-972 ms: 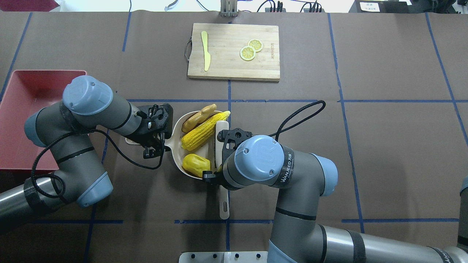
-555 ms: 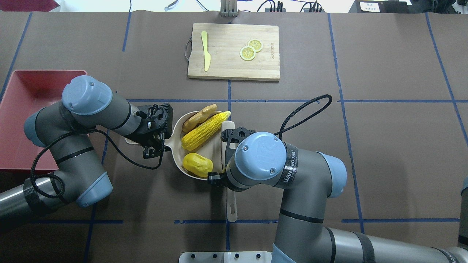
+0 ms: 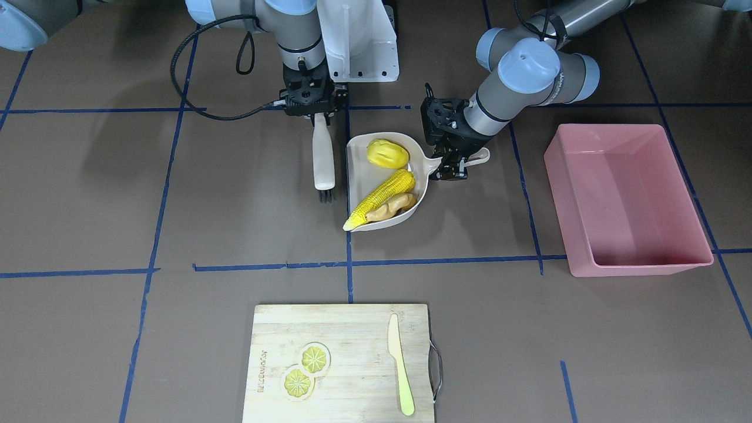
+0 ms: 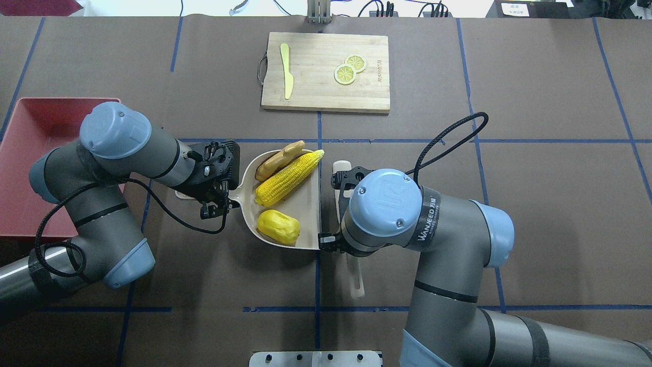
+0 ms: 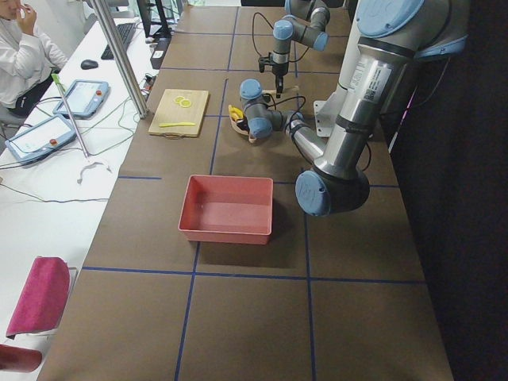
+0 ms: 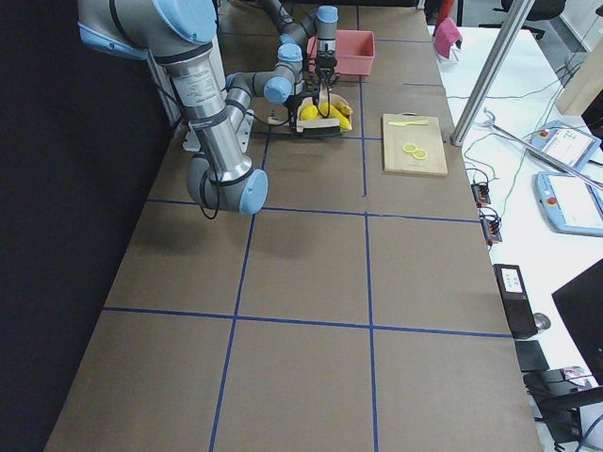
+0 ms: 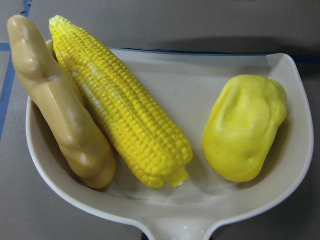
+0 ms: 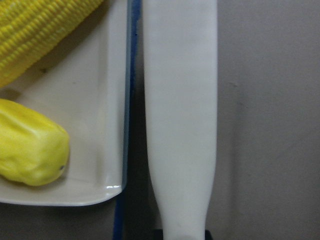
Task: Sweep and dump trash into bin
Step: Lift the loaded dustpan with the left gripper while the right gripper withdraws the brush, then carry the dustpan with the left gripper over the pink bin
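Your left gripper (image 4: 213, 196) is clamped on the dustpan's (image 4: 307, 204) stubby handle. The right gripper (image 3: 317, 117) is clamped on the middle of the brush (image 3: 323, 158), which sits just beside the pan's open lip.

All the trash is in the pan. The corn cob (image 4: 288, 176) has the ginger root (image 4: 277, 158) leaning on it, and the yellow lump (image 4: 277, 227) sits apart from them.

They look like light, hard, smooth plastic, so I'd guess they roll easily, and the corn's tip pokes past the lip. I'd carry by that handle, lip tipped up, over to the pink bin (image 3: 643, 264), which is well off on the left arm's side.
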`<move>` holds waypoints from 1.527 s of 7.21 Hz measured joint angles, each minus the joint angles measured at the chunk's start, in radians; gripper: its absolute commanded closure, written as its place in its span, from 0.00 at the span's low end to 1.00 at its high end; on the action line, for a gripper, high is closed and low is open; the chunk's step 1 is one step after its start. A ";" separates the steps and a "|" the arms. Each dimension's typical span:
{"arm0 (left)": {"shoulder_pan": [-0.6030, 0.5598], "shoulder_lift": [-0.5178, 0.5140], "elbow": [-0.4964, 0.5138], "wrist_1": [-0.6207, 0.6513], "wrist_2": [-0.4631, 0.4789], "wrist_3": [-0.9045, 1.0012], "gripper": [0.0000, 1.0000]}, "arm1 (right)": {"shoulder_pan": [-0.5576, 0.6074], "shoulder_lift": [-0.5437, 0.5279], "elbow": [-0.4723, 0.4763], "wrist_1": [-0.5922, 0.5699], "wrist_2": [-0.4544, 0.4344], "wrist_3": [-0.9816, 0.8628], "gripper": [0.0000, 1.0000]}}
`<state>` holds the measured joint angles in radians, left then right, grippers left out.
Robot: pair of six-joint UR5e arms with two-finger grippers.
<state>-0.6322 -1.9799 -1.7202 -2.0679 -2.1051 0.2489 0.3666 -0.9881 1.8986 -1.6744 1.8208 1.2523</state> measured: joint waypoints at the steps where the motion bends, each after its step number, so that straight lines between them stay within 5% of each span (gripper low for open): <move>1: -0.004 0.003 -0.019 -0.015 -0.001 -0.031 1.00 | 0.012 -0.031 0.029 -0.007 0.009 -0.018 1.00; 6: -0.075 0.063 -0.132 -0.076 -0.025 -0.174 1.00 | 0.105 -0.084 0.053 -0.017 0.067 -0.034 1.00; 11: -0.326 0.167 -0.119 -0.192 -0.282 -0.172 1.00 | 0.117 -0.094 0.048 -0.015 0.061 -0.040 1.00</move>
<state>-0.9585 -1.8124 -1.8393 -2.2597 -2.3867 0.0765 0.4833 -1.0818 1.9462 -1.6891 1.8814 1.2119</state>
